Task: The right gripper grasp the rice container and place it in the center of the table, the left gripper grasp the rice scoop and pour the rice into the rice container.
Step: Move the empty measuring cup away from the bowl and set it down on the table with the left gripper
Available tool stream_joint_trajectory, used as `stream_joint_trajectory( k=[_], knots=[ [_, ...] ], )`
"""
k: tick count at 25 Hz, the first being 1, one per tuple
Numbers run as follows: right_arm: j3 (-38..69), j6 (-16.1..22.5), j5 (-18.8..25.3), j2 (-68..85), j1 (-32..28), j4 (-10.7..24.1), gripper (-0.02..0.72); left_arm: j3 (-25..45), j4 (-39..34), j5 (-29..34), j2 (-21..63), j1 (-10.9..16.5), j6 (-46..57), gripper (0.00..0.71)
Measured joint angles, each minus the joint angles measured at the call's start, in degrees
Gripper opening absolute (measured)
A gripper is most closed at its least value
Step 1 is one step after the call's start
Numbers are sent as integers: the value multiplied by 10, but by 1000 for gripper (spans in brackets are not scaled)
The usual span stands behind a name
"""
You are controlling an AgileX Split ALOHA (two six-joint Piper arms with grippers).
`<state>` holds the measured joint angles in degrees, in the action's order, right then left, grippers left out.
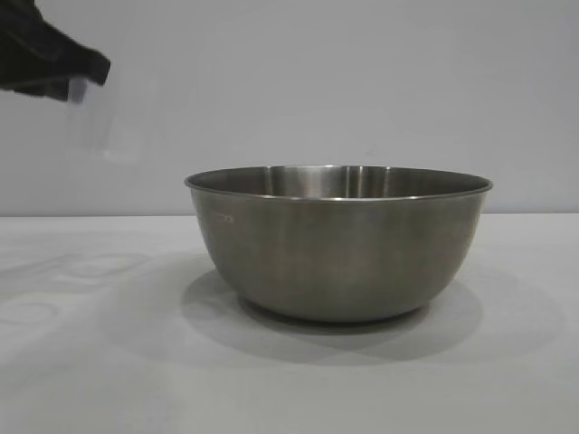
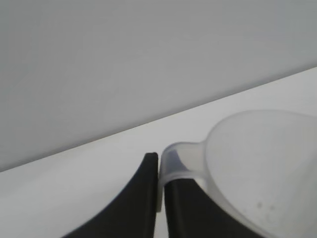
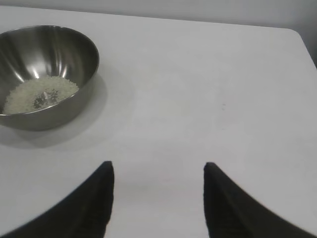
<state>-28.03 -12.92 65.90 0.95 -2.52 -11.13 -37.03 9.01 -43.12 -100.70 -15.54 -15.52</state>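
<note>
Rice container (image 1: pixel 339 249) mid-counter (image 1: pixel 81 362), rice (image 3: pixel 39 93) inside; left gripper (image 2: pixel 159 171) jaws pinching rice scoop (image 2: pixel 262 163) handle, up beside bowl; thin grip, possible slip; right gripper (image 3: pixel 158 198) jaws half-wide, empty.

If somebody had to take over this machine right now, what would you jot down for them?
Left claw: shut on the rice scoop by its handle, up at the exterior view's top left; the scoop looks empty.
Right claw: open, holding nothing, above bare table, apart from the bowl.
Rice container: standing upright mid-table, with rice in a shallow layer on its bottom.
Done: container placed, rice poured.
Left: probably just setting the scoop down.
</note>
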Motion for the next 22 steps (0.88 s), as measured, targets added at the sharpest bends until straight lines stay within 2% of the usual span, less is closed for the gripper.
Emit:
stream_joint_trajectory(
  k=[10,19,20,21,22],
  knots=[
    [0,0,0,0,0,0,376,4,0,-29,-69,0,5,0],
    [0,0,0,0,0,0,376,55,17,-71,-89,0,7,0],
    [0,0,0,0,0,0,376,62,17,-72,-89,0,7,48],
    [0,0,0,0,0,0,376,68,14,-73,-89,0,7,48],
    [0,0,0,0,0,0,376,73,13,-74,-89,0,7,128]
  ],
)
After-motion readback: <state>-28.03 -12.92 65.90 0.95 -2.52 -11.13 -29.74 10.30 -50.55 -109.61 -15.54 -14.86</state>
